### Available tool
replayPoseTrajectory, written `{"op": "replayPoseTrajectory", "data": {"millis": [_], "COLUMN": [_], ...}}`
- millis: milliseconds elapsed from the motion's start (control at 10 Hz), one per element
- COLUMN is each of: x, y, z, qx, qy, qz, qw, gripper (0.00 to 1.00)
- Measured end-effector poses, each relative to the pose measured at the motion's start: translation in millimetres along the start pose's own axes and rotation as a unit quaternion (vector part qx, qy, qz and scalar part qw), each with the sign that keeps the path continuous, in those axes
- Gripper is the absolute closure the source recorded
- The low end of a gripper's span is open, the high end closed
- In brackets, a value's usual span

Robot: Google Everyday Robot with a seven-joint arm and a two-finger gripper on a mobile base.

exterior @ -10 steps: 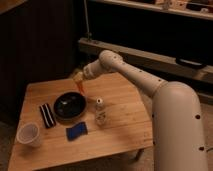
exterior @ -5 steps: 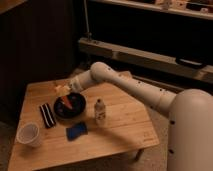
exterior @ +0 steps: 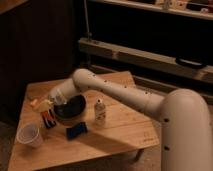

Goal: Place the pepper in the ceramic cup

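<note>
The pepper (exterior: 34, 104), a small orange-red piece, sits at the tip of my gripper (exterior: 43, 104), which is shut on it. The gripper hangs over the left part of the wooden table (exterior: 120, 135), just left of the black bowl (exterior: 71, 108). The ceramic cup (exterior: 29, 135), pale and tapered, stands upright near the table's front left corner. It is below and a little left of the gripper in the picture, with a gap between them. My white arm (exterior: 125, 95) reaches in from the right, over the bowl.
A small clear bottle with a white cap (exterior: 100, 111) stands right of the bowl. A blue flat object (exterior: 76, 131) lies in front of the bowl, and a dark striped object (exterior: 48, 119) lies between bowl and cup. The table's left edge is close to the gripper.
The arm has swung left and toward the front, carrying the pepper from behind the bowl to the bowl's left side, closer to the cup.
</note>
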Motion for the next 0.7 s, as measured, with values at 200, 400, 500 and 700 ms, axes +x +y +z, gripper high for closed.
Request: {"op": "replayPoseTrajectory", "data": {"millis": [200,400,500,700], "x": [16.0,34.9,39.8,40.7], "y": [-28.3,-41.4,-42.5,-34.2], "z": [40.3,59.6,62.8,59.6], "qx": [0.056,0.097,0.106,0.112], "qy": [0.000,0.003,0.004,0.009], "qz": [-0.046,-0.088,-0.100,-0.110], "qw": [0.9974,0.9914,0.9893,0.9876], "gripper": [1.00,1.00,1.00,1.00]}}
